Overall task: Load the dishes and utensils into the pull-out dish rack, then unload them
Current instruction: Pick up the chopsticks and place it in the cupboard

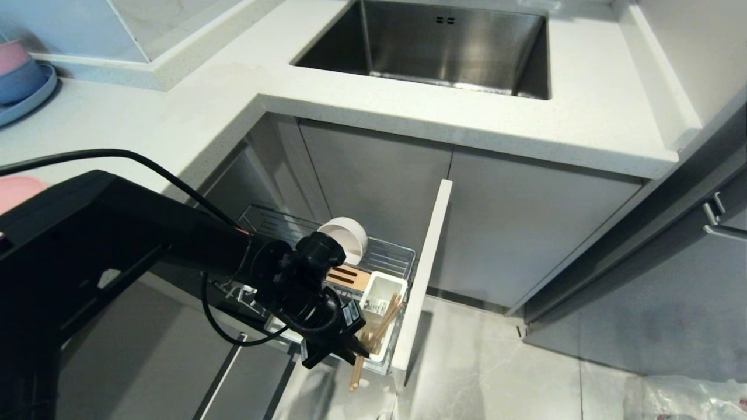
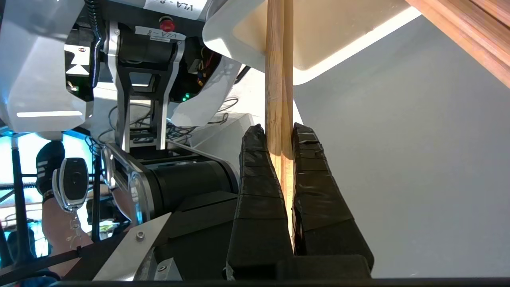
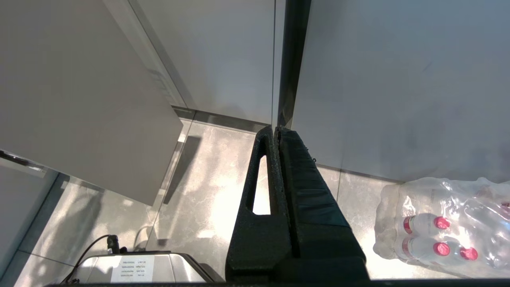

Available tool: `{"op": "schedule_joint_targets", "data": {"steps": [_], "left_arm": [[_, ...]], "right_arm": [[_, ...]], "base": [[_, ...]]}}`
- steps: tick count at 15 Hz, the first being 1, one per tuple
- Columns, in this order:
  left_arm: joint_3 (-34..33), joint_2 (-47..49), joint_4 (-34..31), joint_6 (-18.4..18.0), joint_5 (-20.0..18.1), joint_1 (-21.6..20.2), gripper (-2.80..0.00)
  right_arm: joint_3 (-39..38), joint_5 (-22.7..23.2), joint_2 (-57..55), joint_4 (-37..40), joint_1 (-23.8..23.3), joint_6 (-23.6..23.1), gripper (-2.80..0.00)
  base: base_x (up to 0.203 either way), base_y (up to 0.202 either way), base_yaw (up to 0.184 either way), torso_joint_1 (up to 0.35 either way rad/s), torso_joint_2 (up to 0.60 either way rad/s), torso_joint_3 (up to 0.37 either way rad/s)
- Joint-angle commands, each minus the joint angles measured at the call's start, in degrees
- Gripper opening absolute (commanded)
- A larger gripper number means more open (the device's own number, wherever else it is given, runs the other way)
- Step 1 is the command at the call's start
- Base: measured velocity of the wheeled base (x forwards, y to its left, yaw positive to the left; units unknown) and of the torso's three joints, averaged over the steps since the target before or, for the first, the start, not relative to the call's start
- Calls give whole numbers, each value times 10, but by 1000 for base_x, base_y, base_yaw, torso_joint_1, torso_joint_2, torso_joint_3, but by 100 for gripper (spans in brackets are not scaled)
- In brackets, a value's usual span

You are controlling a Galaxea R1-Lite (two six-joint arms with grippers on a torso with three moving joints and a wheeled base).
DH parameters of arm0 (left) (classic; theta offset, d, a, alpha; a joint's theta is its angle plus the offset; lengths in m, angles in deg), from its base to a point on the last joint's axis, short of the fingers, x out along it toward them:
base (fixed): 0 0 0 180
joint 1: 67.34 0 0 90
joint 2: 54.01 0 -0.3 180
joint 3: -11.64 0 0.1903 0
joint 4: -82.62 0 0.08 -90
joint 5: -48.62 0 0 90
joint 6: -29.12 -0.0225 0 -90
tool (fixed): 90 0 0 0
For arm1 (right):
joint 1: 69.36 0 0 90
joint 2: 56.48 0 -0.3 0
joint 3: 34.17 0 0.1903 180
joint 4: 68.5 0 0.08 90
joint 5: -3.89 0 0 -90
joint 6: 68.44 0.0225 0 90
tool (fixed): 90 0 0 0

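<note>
Left gripper (image 1: pixel 357 349), jaws clamped on chopsticks (image 1: pixel 369 344) beside utensil cup (image 1: pixel 382 290); loading or unloading unclear. Next: let sticks go at cup. Right gripper (image 3: pixel 275 129) closed, empty.

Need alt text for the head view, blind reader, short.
The robot's left hand grips wooden chopsticks beside the white utensil cup of a pulled-out dish rack. A white bowl stands on edge in the rack, under a counter with a steel sink.

Left gripper (image 1: pixel 356 349) hides chopsticks (image 1: pixel 373 338) mid, spoon prob unseen
</note>
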Motion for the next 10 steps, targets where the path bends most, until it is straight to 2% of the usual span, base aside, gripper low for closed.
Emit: {"op": "schedule_joint_targets", "data": {"steps": [1,4,5,10], "left_arm": [[-1,0,-2,3,-1,0,-280],[-3,-4,-3,0,0,0,-280],[-3,-7,-3,0,-1,0,0],[-1,-29,-4,2,-2,-2,0]], "right_arm": [[-1,0,0,0,0,0,-280],[-1,0,0,0,0,0,-280],[-1,0,0,0,0,0,-280],[-1,0,0,0,0,0,-280]], "base": [[0,0,0,0,0,0],[0,0,0,0,0,0],[0,0,0,0,0,0],[0,0,0,0,0,0]]}}
